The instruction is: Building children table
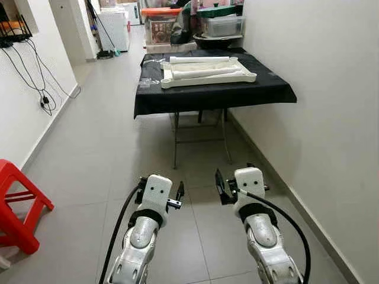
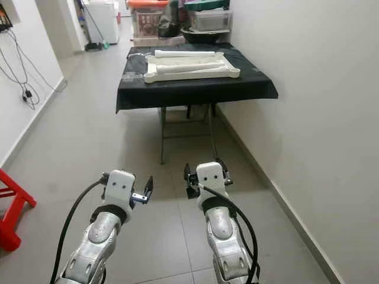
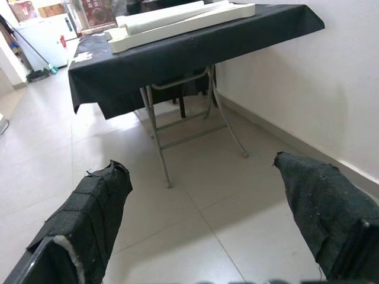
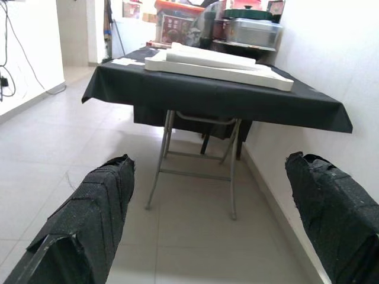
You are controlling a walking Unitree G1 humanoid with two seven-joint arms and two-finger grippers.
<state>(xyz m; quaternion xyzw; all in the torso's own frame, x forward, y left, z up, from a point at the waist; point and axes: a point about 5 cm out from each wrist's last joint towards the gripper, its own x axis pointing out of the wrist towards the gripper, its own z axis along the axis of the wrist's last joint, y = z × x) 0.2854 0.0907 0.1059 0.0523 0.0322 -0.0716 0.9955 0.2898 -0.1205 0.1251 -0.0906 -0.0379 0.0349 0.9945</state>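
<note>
Bright, even light — sharp, shadowless.

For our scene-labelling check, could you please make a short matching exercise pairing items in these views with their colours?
Things:
1. tabletop panel
2. tablecloth
3. stool
4. left gripper fingers

Colours:
A. red
B. black fabric-covered, spread apart
C. cream white
D. black, draped over folding table

Pairs: 1-C, 2-D, 3-A, 4-B

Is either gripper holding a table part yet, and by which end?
Nothing held: left gripper and right gripper are open, short of the table with the white parts.
</note>
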